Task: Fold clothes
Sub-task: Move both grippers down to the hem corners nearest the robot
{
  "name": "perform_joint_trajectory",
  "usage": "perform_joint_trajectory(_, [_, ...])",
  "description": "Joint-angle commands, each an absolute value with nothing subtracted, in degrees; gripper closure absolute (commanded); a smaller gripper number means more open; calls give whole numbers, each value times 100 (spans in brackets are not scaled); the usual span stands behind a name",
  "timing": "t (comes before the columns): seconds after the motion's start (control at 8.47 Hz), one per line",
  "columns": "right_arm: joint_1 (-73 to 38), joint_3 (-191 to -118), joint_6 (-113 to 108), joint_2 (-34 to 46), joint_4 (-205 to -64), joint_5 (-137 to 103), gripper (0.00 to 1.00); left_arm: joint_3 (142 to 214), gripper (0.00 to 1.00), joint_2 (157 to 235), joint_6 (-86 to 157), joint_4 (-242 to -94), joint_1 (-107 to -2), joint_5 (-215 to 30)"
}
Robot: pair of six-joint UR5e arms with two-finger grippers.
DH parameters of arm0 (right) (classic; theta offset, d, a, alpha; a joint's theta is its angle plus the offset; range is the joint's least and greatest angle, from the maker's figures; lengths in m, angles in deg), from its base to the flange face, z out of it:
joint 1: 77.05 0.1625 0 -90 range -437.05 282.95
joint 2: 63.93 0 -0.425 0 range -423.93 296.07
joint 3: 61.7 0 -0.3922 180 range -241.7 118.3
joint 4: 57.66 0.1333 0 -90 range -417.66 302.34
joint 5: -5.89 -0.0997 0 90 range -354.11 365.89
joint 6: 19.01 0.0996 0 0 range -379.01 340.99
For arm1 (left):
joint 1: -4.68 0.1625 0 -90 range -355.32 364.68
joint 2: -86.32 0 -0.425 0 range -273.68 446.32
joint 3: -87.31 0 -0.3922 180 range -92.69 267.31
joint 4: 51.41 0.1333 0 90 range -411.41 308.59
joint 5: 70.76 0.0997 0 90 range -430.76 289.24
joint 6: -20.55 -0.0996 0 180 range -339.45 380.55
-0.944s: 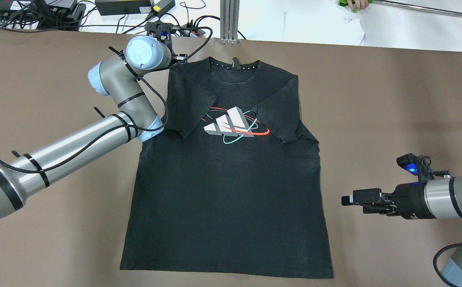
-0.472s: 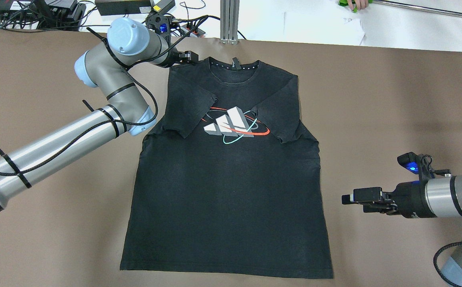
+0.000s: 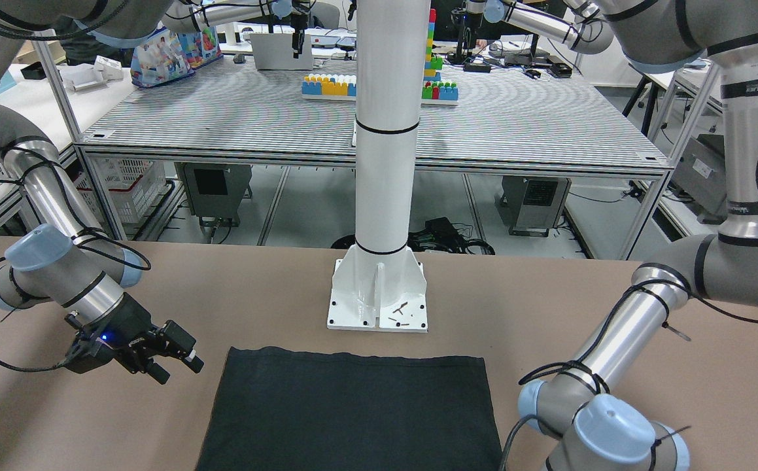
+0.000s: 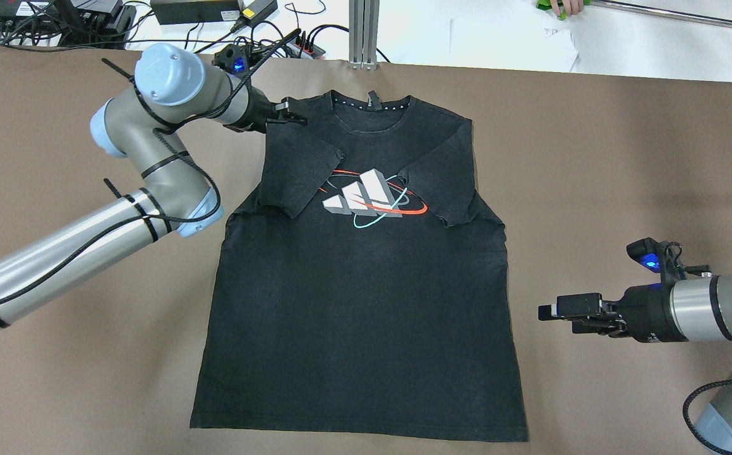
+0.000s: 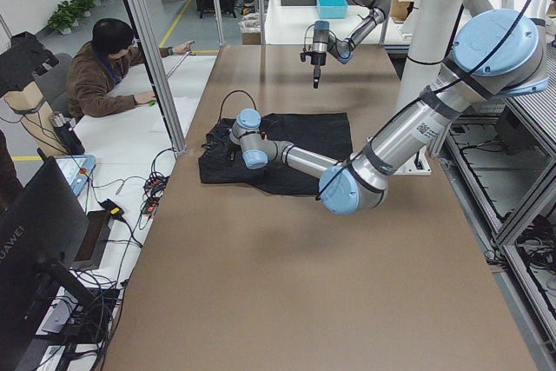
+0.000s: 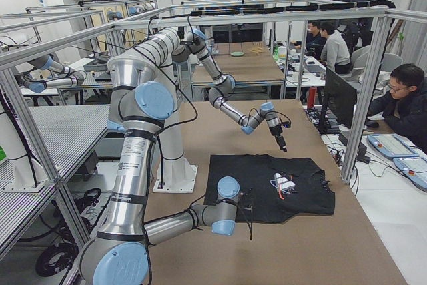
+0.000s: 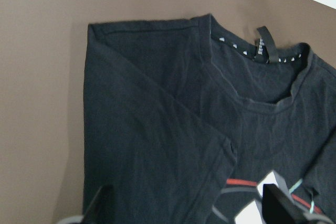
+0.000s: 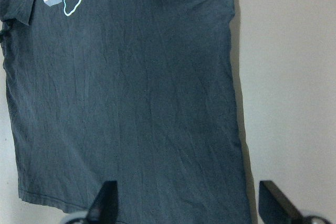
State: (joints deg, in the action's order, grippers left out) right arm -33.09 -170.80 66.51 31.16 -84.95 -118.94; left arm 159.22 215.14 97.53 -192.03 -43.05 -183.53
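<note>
The black T-shirt (image 4: pixel 359 303) lies flat and face up in the middle of the brown surface (image 4: pixel 624 158). In the overhead view its collar (image 4: pixel 372 110) is at 12 o'clock and its hem at 6. The two sleeves (image 4: pixel 296 167) are folded in across the chest, and their ends close in on the white logo (image 4: pixel 369 196) from 9 and 3 o'clock.

The left pincer (image 4: pixel 290 114) is up at the shirt's 11 o'clock corner, right over the shoulder edge. Its wrist camera shows the two dark fingers (image 7: pixel 98 205) spread wide, with nothing gripped and only the folded sleeve and shoulder fabric below them. The tips do not touch the cloth.

The right pincer (image 4: pixel 552 311) sits off the shirt just past 3 o'clock. It points in at the side edge, with a strip of bare surface between it and the fabric. Its fingers (image 8: pixel 107 200) are also parted wide and empty, and its wrist camera looks over the shirt's lower body and one hem corner. The front-facing view agrees: tips apart, clear of the cloth.

In that view the white pillar (image 3: pixel 385 131) stands near the hem, with bare surface between its base and the shirt.
</note>
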Motion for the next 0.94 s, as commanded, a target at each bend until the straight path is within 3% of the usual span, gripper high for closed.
perform_joint_trajectory(0.0, [-3328, -17112, 6677, 3134, -8491, -11865, 6, 17524, 0, 20114, 10305, -19168, -3762, -18257])
perform_joint_trajectory(0.35, [-3591, -17068, 6651, 3196, -8482, -11839, 6, 19307, 0, 19426, 10879, -17673, -2726, -17371])
perform_joint_trajectory(0.59, [-4090, -17033, 6651, 3275, -8465, -11463, 6, 19611, 0, 19076, 11089, -17637, -2382, -17105])
perform_joint_trajectory(0.83, [-4513, -17050, 6703, 3450, -8394, -11127, 6, 19804, 0, 18469, 11326, -18814, -2249, -17122])
